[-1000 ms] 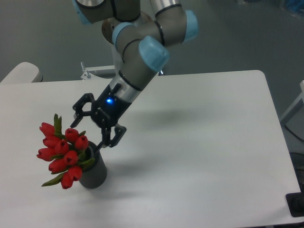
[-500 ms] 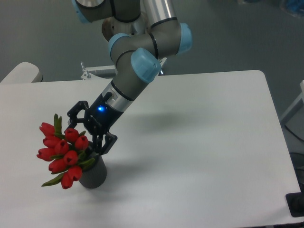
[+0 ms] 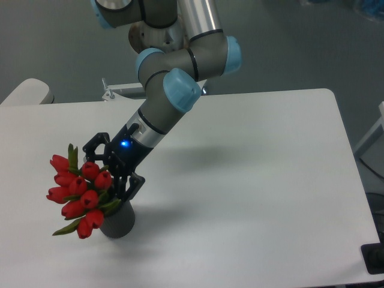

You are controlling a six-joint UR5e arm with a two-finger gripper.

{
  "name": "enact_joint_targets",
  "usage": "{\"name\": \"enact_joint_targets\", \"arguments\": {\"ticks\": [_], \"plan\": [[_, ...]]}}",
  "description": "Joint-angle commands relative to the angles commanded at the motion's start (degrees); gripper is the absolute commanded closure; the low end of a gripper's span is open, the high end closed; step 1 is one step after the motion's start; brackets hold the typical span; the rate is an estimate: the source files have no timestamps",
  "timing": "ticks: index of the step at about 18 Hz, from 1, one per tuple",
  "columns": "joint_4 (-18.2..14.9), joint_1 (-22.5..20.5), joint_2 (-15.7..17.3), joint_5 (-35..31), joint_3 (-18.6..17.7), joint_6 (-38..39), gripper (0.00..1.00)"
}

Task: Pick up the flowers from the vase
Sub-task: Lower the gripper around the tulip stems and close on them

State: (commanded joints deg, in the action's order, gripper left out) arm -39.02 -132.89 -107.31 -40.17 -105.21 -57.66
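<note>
The white surface (image 3: 252,180) extends wide and bare to the right of the end effector (image 3: 111,168), with its front edge well below. The flowers (image 3: 78,189) are seen just left of and below the end effector, their long axis tilted, buds pointing up-left over the vase rim. The dark vase (image 3: 120,221) stands upright directly beneath. The end effector's fingers are spread apart, just behind the uppermost buds, nothing gripped.

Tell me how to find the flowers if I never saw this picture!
Look at the white table and go to its front left part, where a small dark grey vase stands. The flowers lean out of its top to the left, right by the robot's black claw. They are the only red thing there.
</note>
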Motion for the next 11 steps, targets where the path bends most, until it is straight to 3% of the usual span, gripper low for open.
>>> {"name": "enact_joint_targets", "arguments": {"ticks": [4, 7, 11], "plan": [[0.0, 0.3, -0.6, 0.0, 0.7, -0.1, 0.01], [0.0, 0.4, -0.9, 0.0, 0.6, -0.2, 0.35], [0.0, 0.3, -1.1, 0.2, 1.0, -0.4, 0.46]]}}
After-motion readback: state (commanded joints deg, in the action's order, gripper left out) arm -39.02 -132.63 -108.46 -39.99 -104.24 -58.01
